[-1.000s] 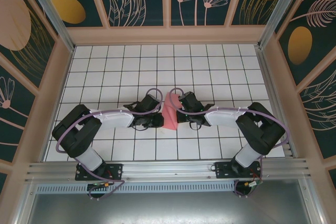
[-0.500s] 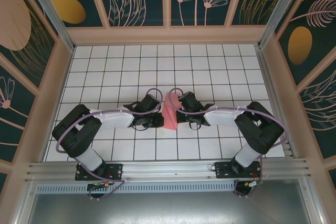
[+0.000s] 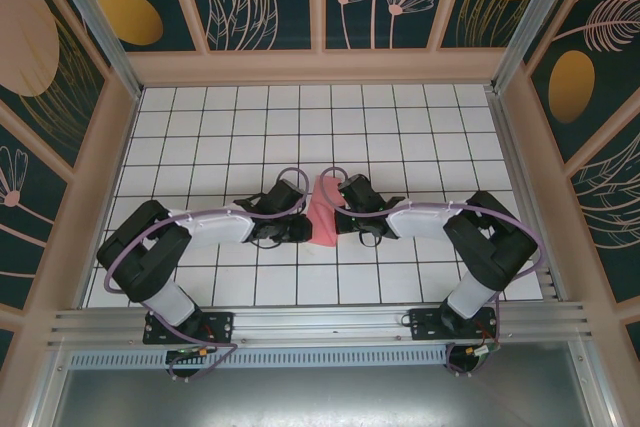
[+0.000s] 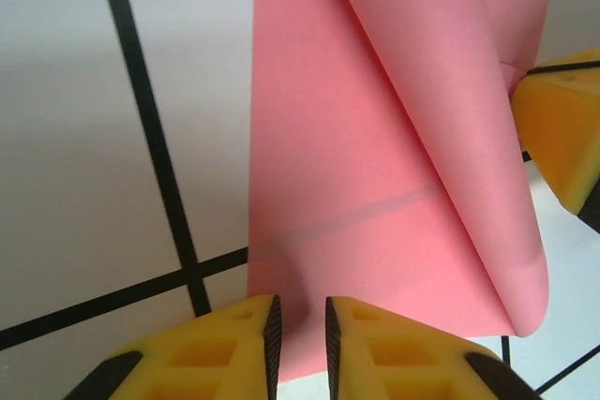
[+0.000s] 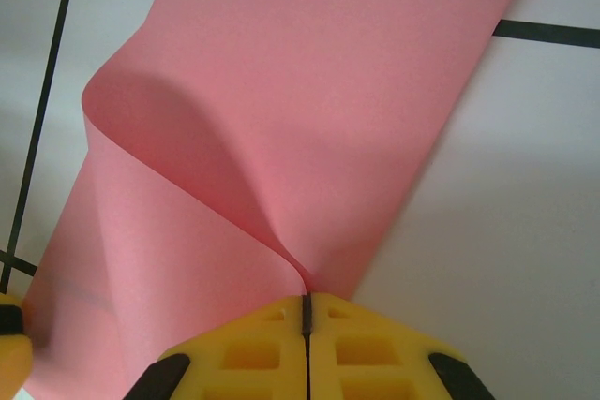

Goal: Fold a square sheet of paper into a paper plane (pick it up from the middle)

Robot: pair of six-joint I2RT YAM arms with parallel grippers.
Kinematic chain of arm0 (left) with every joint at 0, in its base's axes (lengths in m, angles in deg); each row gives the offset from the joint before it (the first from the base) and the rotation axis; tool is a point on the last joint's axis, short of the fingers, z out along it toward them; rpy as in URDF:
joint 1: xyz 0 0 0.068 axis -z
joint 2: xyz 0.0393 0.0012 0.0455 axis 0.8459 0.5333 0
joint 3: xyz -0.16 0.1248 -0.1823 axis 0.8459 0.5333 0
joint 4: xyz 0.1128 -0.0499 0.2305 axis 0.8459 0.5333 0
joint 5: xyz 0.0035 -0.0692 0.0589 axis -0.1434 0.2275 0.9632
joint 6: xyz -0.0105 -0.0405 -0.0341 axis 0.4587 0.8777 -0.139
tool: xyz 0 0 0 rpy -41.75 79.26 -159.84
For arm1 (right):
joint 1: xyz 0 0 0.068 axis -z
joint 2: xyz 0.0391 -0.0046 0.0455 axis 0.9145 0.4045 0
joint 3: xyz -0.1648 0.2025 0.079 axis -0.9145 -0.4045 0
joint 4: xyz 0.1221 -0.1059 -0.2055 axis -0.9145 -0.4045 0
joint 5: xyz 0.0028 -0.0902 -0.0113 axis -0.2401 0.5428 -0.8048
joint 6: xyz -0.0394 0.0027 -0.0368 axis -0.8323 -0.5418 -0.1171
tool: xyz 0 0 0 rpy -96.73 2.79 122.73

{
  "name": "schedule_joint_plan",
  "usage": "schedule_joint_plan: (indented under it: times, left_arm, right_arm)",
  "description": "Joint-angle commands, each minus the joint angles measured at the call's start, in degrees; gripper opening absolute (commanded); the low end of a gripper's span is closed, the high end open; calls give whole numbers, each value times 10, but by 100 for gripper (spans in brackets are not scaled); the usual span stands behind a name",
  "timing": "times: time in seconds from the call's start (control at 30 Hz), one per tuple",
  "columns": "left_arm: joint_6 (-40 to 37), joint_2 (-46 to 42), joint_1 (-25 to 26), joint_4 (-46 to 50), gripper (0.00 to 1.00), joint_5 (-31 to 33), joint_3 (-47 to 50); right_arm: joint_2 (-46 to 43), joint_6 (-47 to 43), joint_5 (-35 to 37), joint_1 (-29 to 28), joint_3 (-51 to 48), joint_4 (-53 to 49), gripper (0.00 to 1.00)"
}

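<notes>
The pink square sheet of paper lies partly folded on the white grid table, between the two grippers. In the left wrist view the paper shows a flat lower layer, with a slanted flap curling up on the right. My left gripper sits low over the sheet's near edge, jaws a narrow gap apart and nothing pinched between them. My right gripper is shut on the lifted flap of the paper, which bows upward from the pinch. In the top view the left gripper and right gripper flank the sheet.
The white grid table is walled by wooden rails and patterned panels on three sides. Both arms reach inward from the near edge, their elbows out to the sides. One yellow finger of the right gripper stands close to the left gripper.
My left gripper's jaws have parted slightly. The right gripper keeps its pinch on the flap. The arms and the paper have barely shifted.
</notes>
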Motion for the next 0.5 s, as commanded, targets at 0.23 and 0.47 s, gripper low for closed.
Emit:
schedule_joint_plan:
  times: [0.23, 0.47]
  left_arm:
    - [65, -116, -31, -22, 23, 12, -9]
    - [167, -61, -72, -225, 20, -142, 12]
  right_arm:
    - [2, -1, 3, -4, -7, -11, 8]
    - [5, 2, 1, -4, -14, -3, 8]
